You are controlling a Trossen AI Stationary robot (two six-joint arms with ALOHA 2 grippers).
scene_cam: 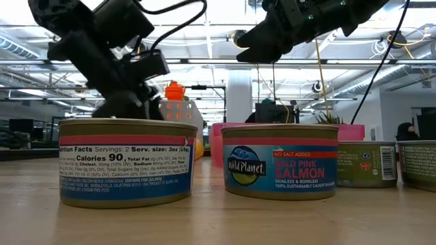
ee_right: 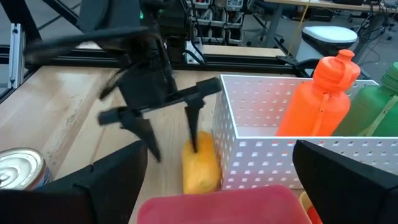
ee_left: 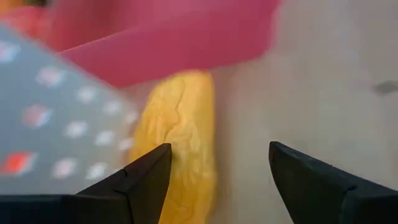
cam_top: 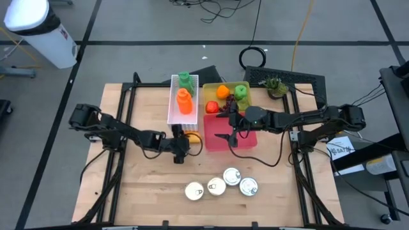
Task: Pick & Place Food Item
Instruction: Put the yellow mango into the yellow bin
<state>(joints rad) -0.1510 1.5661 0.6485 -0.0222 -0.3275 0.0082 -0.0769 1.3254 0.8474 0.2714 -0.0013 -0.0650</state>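
Observation:
The yellow food item [cam_top: 192, 136] lies on the wooden table between the white perforated basket [cam_top: 171, 105] and the pink bin [cam_top: 248, 142]. My left gripper [cam_top: 185, 142] is open and low at its near end. In the left wrist view the yellow item [ee_left: 180, 137] lies beside one finger [ee_left: 146, 180], off-centre in the gap. In the right wrist view one left finger [ee_right: 194, 127] stands over the item [ee_right: 200, 167] and the other [ee_right: 148, 138] stands beside it. My right gripper [cam_top: 231, 135] is open, hovering over the pink bin. My left gripper comes at the yellow item slanting down from the table's left. One finger [ee_right: 194, 143] ends at the item's top end [ee_right: 198, 152]. Whether it touches there, I cannot tell. The item lies flat on the table.
An orange bottle [cam_top: 185, 102] and a green bottle [cam_top: 185, 80] stand in the white basket. Fruit pieces [cam_top: 222, 91] fill the tray behind the pink bin. Several tins [cam_top: 220, 183] stand near the table's near edge, and a small plant [cam_top: 275, 85] stands at the far right.

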